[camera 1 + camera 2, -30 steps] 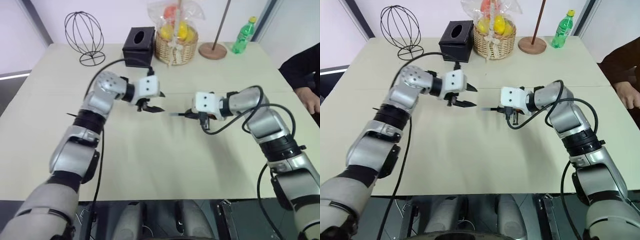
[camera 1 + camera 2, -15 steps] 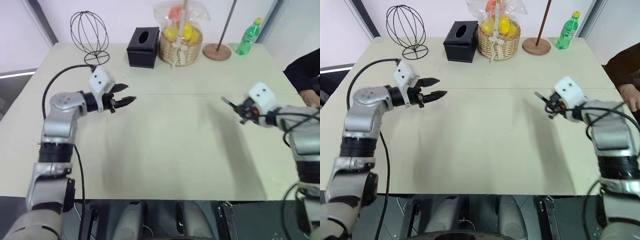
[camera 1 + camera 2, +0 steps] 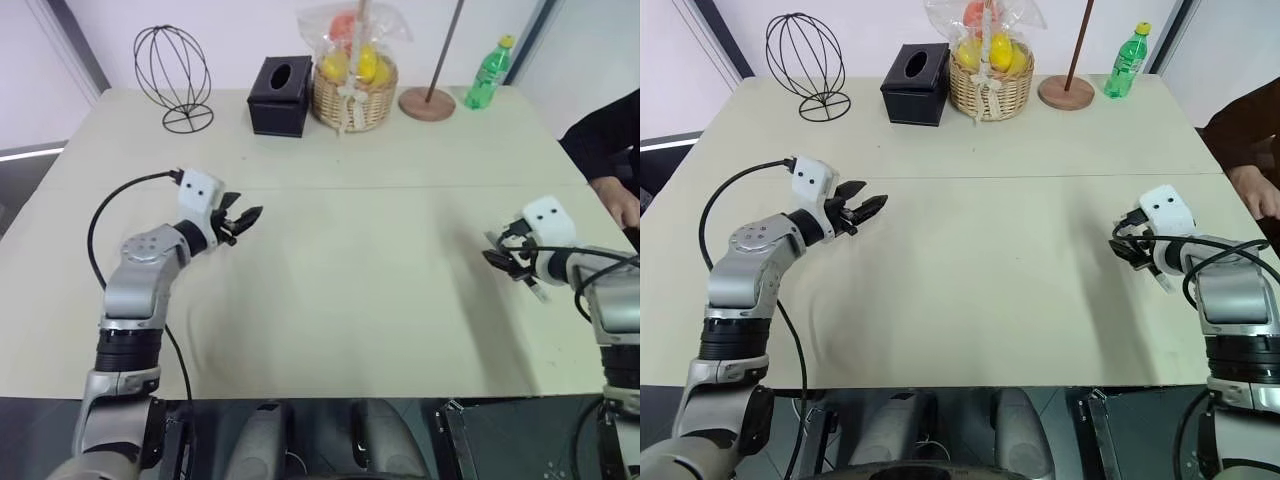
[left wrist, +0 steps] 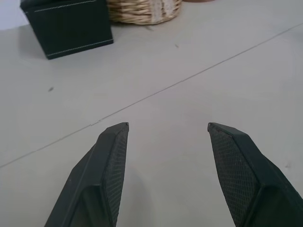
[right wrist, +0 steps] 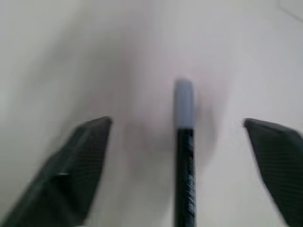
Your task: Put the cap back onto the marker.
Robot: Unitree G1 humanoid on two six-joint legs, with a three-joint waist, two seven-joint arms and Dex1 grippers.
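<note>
While hovering well right of the basket [image 3: 350,95], letting go of the marker [image 5: 184,161] with cap [image 5: 183,101] on, right gripper [image 5: 177,130] spread wide; left gripper [image 4: 168,130] gaping empty; next, withdrawing clear.

The marker [image 5: 184,179] is a thin black stick, and the grey cap [image 5: 183,103] sits on its far end — the two form one straight line. It lies between the spread fingers of the right claw [image 5: 177,125], over the pale desk [image 5: 71,56].

Both arms spread wide — left gripper [image 4: 167,127] and right gripper [image 5: 177,124] gaping.
</note>
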